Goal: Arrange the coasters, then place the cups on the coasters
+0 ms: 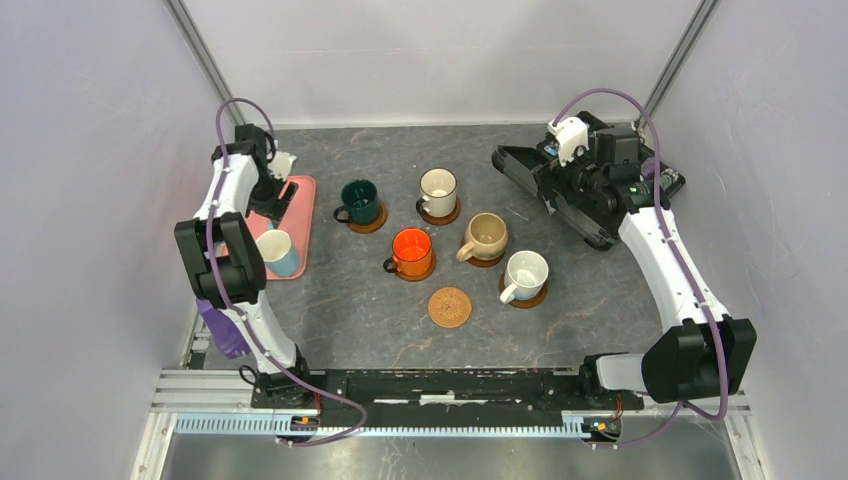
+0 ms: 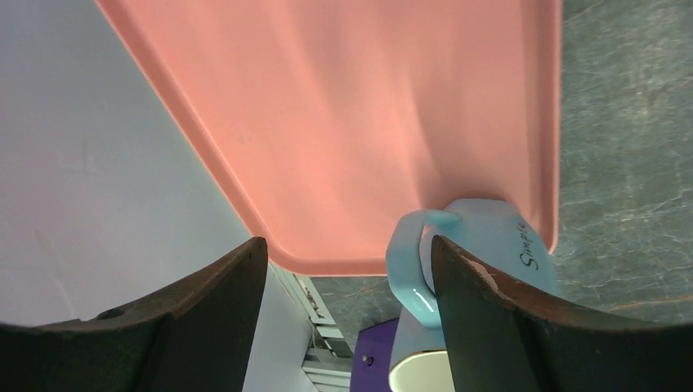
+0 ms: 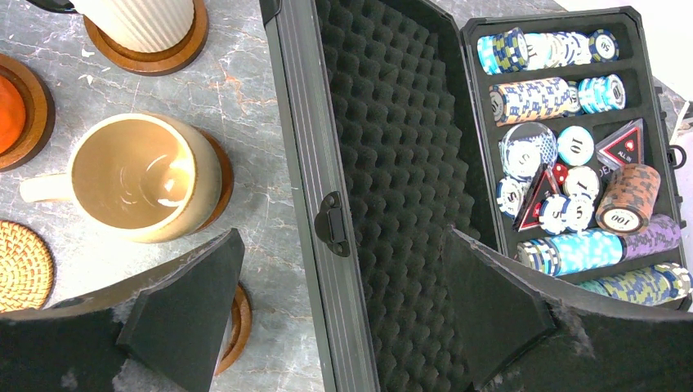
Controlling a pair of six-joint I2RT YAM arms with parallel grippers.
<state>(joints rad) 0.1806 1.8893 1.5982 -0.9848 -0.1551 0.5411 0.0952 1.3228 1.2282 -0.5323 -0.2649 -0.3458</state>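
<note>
Standing by the table (image 1: 340,310), I see five cups already on brown coasters (image 3: 176,53) in the middle: the dark green cup (image 1: 360,200) and the cream cup (image 1: 438,190) at the back, the orange cup (image 1: 411,250) and the beige cup (image 1: 487,236) in front of them, and the white cup (image 1: 525,274) nearest on the right. The woven coaster (image 1: 450,307) lies bare just in front of the orange and white cups, touching neither.

The light blue cup (image 1: 278,252) stands apart from the rest, on the near end of the pink tray (image 1: 300,215) at the left side of the table. The left fingers (image 2: 237,286) hang over that tray, spread wide with nothing pinched between them. In the wrist view the cup's handle shows in the gap and the cup's body sits behind one finger; I cannot tell whether they touch.

The right fingers (image 3: 196,286) are spread as wide as they go and hold nothing. They hover over the open case (image 3: 384,163) at the back right, above its foam-lined lid, with poker chips (image 3: 572,188) packed in the other half.
</note>
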